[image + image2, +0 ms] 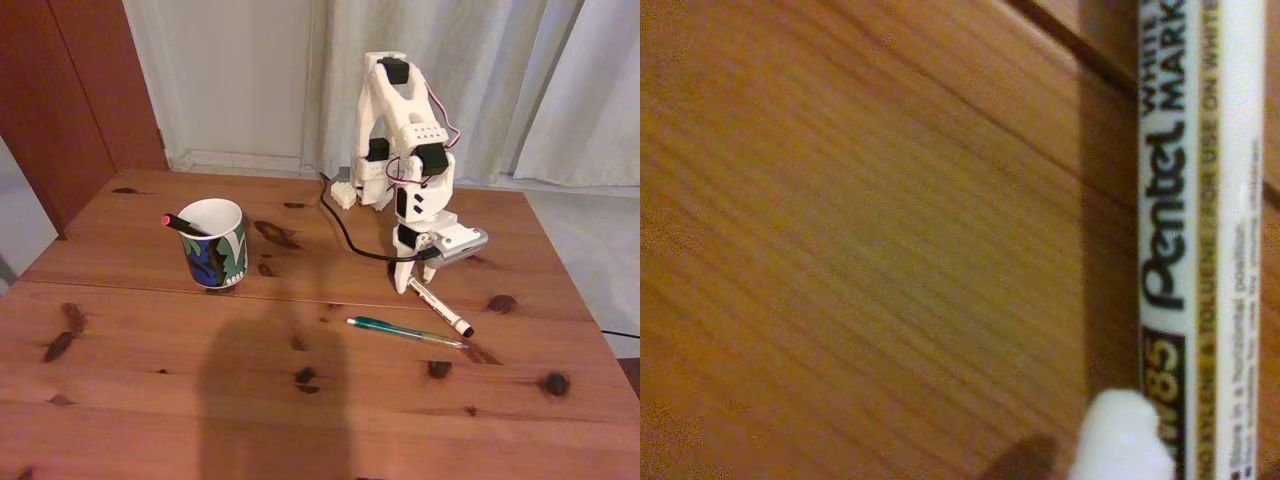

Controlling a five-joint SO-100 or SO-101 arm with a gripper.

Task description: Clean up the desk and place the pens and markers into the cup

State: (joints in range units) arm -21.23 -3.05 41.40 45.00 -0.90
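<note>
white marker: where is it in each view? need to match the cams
Fixed view: the white marker lies on the desk right of centre, slanting down to the right, black cap at its lower end, upper end under the pincer.
Wrist view: the marker's printed barrel runs top to bottom along the right edge, close up.
Shared landmark: the plank seam in the desk, crossing near the marker in both.

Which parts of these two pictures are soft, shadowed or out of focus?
In the fixed view, a broad dark shadow falls across the desk near the front edge; the light is warm and dim. In the wrist view, the white marker fairly sharp, print readable, while the white tip at the bottom edge is blurred.
</note>
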